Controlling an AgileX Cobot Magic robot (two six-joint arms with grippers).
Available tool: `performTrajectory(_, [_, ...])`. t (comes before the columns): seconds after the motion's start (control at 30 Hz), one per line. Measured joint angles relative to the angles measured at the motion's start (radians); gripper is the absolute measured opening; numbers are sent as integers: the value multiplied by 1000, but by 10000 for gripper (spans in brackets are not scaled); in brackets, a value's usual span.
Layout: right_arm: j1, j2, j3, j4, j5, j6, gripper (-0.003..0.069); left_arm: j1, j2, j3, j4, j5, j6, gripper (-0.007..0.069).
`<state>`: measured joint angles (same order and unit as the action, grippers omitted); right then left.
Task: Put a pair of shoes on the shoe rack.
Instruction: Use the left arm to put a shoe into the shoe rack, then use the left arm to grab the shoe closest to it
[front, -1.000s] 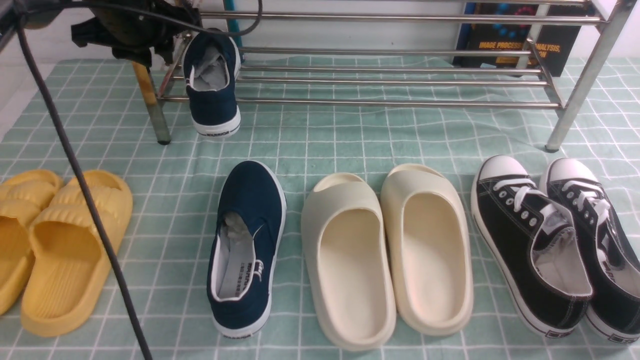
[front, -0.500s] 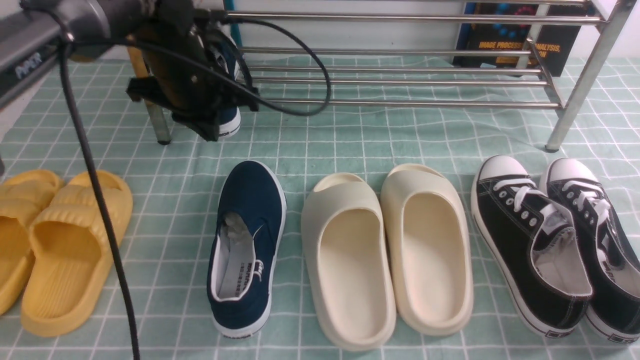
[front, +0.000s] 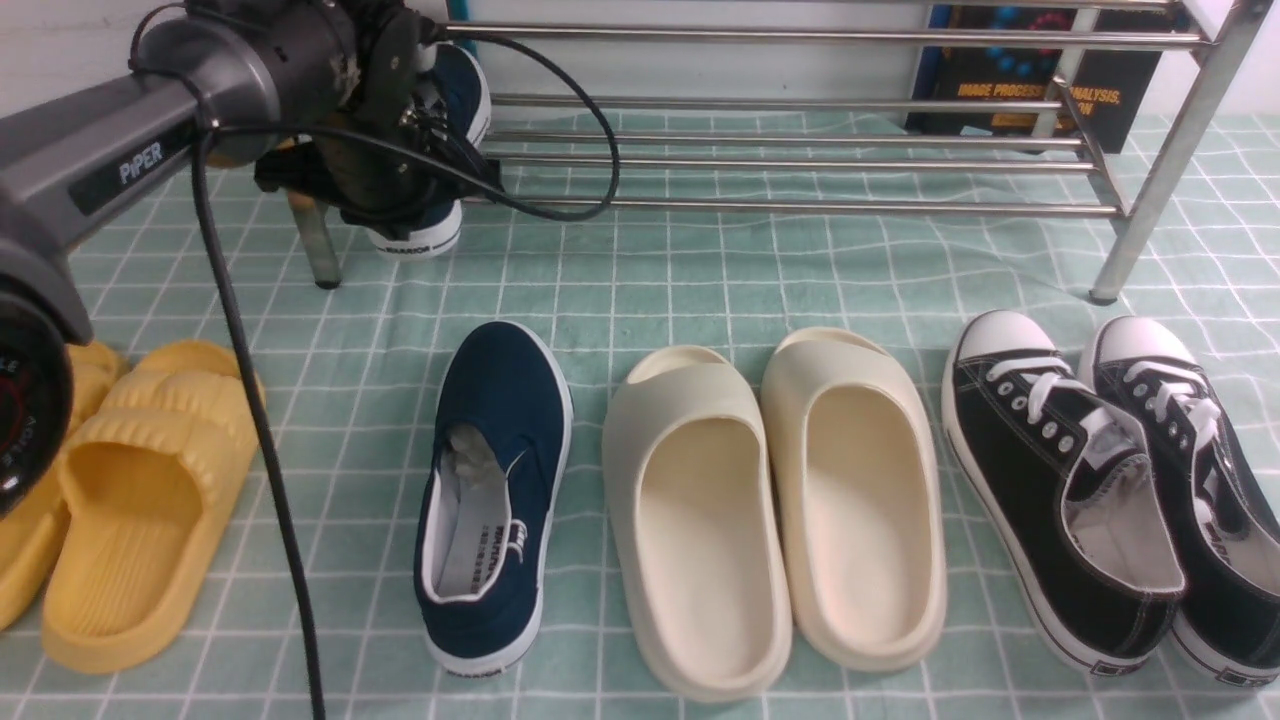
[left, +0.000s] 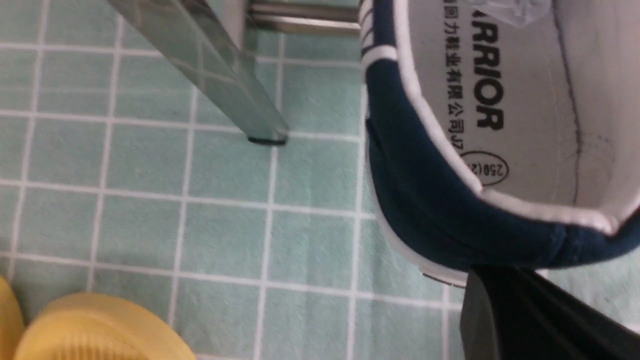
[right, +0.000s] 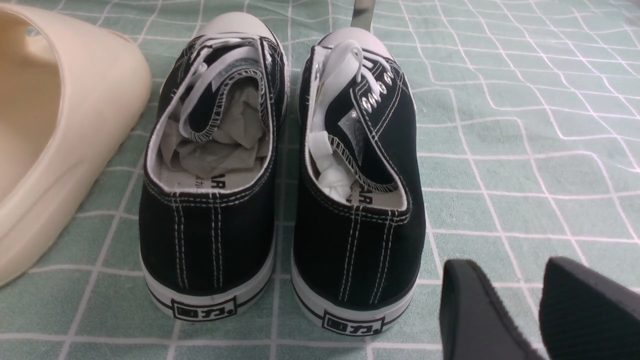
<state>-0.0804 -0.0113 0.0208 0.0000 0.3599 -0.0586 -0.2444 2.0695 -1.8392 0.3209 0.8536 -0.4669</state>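
Observation:
One navy slip-on shoe (front: 458, 82) rests on the lowest bars at the left end of the chrome shoe rack (front: 800, 207), its white heel sticking out toward me. My left gripper (front: 405, 212) is at that heel. In the left wrist view its dark fingers (left: 505, 295) look closed together and touch the heel of the shoe (left: 425, 215) from behind. The other navy shoe (front: 500, 480) lies on the cloth in front of the rack. My right gripper (right: 515, 267) is open and empty, low behind the black sneakers.
Yellow slides (front: 130, 500) lie at the front left, under the left arm and its cable. Cream slides (front: 700, 520) lie in the middle. Black lace-up sneakers (front: 1060, 500) lie at the right. A rack leg (left: 225, 85) stands beside the shoe. A dark book (front: 1030, 80) stands behind the rack.
My left arm has come down from the upper left onto the shoe on the rack. The shoe's heel has shifted a little farther in and to the left.

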Motion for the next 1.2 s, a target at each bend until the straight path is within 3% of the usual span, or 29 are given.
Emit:
performTrajectory(0.57, [0, 0, 0, 0, 0, 0, 246, 23, 66, -118, -16, 42, 15, 18])
performTrajectory(0.73, [0, 0, 0, 0, 0, 0, 246, 23, 19, -118, -31, 103, 15, 159])
performTrajectory(0.83, [0, 0, 0, 0, 0, 0, 246, 21, -42, -118, -50, 181, 19, 272])
performTrajectory(0.93, [0, 0, 0, 0, 0, 0, 246, 21, -112, -120, -83, 279, 52, 335])
performTrajectory(1.13, [0, 0, 0, 0, 0, 0, 246, 18, -255, -53, -248, 375, 141, 362])
performTrajectory(1.2, [0, 0, 0, 0, 0, 0, 246, -7, -341, 81, -276, 376, 142, 353])
